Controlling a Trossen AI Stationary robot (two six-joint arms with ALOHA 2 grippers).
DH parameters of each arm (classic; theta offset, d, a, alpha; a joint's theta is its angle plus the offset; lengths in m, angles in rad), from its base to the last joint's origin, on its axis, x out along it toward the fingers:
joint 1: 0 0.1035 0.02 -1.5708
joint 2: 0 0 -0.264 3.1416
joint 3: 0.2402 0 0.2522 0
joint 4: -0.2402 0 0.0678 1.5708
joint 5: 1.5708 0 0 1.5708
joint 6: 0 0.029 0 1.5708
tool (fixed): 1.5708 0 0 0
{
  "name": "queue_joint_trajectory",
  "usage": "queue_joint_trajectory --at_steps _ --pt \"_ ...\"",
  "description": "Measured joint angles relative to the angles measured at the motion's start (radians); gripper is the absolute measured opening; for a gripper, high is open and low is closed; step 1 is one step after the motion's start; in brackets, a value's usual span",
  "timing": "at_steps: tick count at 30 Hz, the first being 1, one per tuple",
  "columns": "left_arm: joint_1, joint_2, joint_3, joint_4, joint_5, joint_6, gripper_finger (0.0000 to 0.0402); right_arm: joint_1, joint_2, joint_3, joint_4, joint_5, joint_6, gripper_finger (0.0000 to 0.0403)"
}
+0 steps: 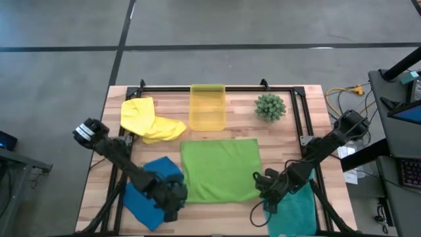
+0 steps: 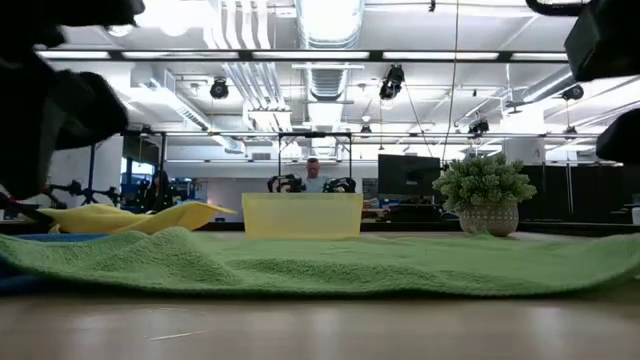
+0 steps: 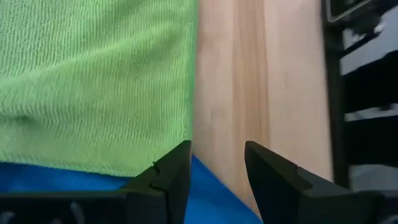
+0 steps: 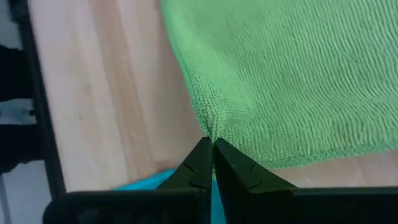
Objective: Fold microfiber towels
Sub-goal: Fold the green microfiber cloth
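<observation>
A lime green towel (image 1: 220, 170) lies spread flat in the middle of the table. A yellow towel (image 1: 148, 119) lies crumpled at the far left. A royal blue towel (image 1: 150, 192) lies at the near left and a teal towel (image 1: 294, 212) at the near right. My left gripper (image 3: 217, 149) stands open at the green towel's near left corner (image 3: 177, 140), above the blue towel's edge (image 3: 205, 177) and bare wood. My right gripper (image 4: 211, 144) is shut on the green towel's near right corner. My right gripper pinches the lime green towel's near right corner (image 4: 208, 132) between its two fingertips. The fingers come slanting down from the table's near right. The cloth puckers toward the fingertips, and the rest of the towel lies flat on the table.
A translucent yellow bin (image 1: 207, 105) and a small spiky green plant (image 1: 270, 106) stand at the far edge. A black frame rail (image 1: 304, 115) runs along the table's far and right sides. Bare wood (image 1: 283, 148) shows to the right of the green towel.
</observation>
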Motion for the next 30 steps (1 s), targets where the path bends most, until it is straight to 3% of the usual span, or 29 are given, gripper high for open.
queue_joint_trajectory --at_steps 5,12,20,26,30 --pt "-0.051 0.084 0.053 -0.093 -0.034 -0.004 0.0136 0.021 0.000 -0.011 0.050 0.009 -0.096 0.0038" --pt "-0.059 0.195 0.226 -0.391 -0.119 0.004 0.0136 0.081 0.000 -0.052 0.059 0.009 -0.084 0.0096" --pt "-0.059 0.245 0.293 -0.322 -0.192 0.187 0.0136 0.142 0.000 -0.079 0.073 0.008 -0.011 0.0133" --pt "-0.057 0.270 0.296 -0.329 -0.207 0.201 0.0136 0.160 0.000 -0.078 0.090 0.009 0.067 0.0130" --pt "-0.057 0.256 0.322 -0.426 -0.246 0.206 0.0136 0.172 -0.001 -0.076 0.094 0.008 0.119 0.0122"
